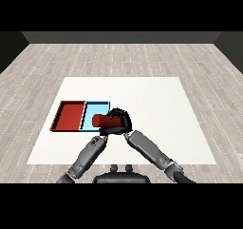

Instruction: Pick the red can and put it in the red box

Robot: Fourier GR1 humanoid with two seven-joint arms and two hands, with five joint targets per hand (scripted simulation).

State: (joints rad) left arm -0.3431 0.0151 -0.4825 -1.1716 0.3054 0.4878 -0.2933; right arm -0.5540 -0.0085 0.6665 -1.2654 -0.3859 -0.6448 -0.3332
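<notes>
The red can (101, 120) lies on its side, held over the light blue tray (91, 110). My right hand (118, 120) has its fingers curled round the can's right end. The red tray (69, 115) lies just left of the blue one, with nothing in it. My left forearm rises from the lower left, and the left hand (104, 132) sits just below the can, mostly hidden under the right hand.
The two trays lie side by side at the left part of the white table (156, 109). The table's front edge runs just below both forearms.
</notes>
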